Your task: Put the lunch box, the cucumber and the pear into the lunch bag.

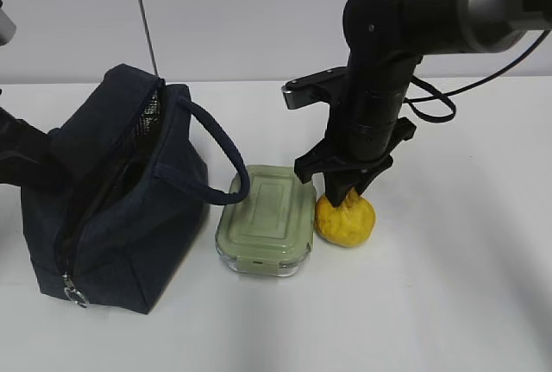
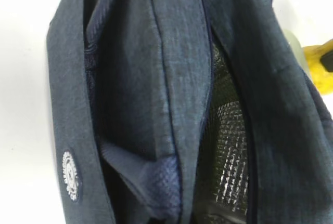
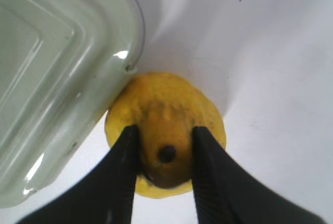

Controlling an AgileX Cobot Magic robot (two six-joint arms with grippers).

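Navy lunch bag (image 1: 116,208) sits nearest, unzipped, silvery lining showing, on the white table (image 1: 448,303). Lunch box (image 1: 266,218) lies just beside it, lid on. Pear (image 1: 345,219) stands touching the box corner; my right gripper (image 3: 165,156) is clamped on its neck. My left gripper is at the lunch bag. Cucumber not seen.
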